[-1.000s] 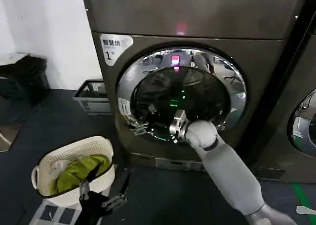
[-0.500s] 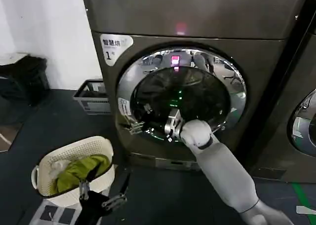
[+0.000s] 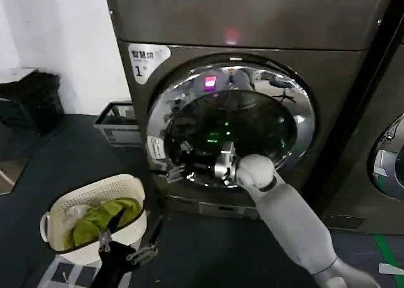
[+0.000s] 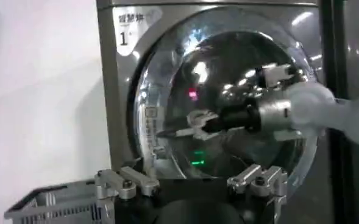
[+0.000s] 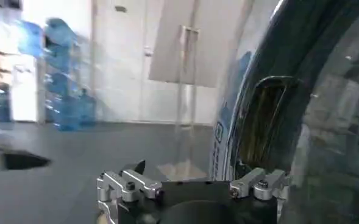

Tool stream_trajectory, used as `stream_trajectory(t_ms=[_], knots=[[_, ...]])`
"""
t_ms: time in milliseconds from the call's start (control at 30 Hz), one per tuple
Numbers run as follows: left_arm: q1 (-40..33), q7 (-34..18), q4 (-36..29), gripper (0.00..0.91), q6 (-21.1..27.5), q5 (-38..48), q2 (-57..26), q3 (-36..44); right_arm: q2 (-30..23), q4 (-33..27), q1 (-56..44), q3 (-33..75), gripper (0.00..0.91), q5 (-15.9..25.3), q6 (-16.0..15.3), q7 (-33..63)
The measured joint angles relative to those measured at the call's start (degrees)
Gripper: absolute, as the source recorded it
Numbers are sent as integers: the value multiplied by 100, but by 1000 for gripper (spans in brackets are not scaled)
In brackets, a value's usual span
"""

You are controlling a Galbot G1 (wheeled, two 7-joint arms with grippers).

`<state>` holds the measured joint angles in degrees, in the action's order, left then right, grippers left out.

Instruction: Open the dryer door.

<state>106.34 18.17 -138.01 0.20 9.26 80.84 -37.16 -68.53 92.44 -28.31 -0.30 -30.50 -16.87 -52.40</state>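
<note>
Shiny mirror-like chrome ring around dark glossy glass on the dryer door (image 3: 230,127); smooth, dull brown-grey metal on the dryer body (image 3: 252,16); smooth white plastic on the right arm (image 3: 287,218); bare silver metal on the right gripper (image 3: 178,170); woven cream plastic on the basket (image 3: 120,188); soft green cloth (image 3: 101,217) inside; matt dark floor (image 3: 57,162).

A white wall (image 3: 57,29) is standing behind the machines, meeting a dark floor (image 3: 69,155). A grey crate (image 3: 117,124) is sitting against the wall, with a dark heap (image 3: 28,102) further left. A white laundry basket (image 3: 95,196) is holding green cloth (image 3: 104,217).
</note>
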Motion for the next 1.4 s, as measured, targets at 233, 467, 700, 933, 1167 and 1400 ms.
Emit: stream_trajectory(t_ms=[233,467,700,933,1167,1400], knots=[[-307,416,111,907,374,799,-261,-759,262,340,-200,140,907,-228,31,-447],[-682,474,390,907,464,1272,-568,-1386,490,647,-452,262,907,-238,105,-828],[-1097,465,702,907,404,1908,-952,-1738,680,959,-800,427,907,-200,105,-1272],[-1449,303,1063,907,332,2439,-1400,-1792,798,1151,-1050,546,907,-208,236,-1530],[-1798,269,1365,907,325,2956,-1901,-1575,1006,1417,-1411,742,907,-236,378,-1939],[-2214,204,1576,907,381,3261,-2487,-1113,1211,1648,-1716,957,907,-345,490,-2055]])
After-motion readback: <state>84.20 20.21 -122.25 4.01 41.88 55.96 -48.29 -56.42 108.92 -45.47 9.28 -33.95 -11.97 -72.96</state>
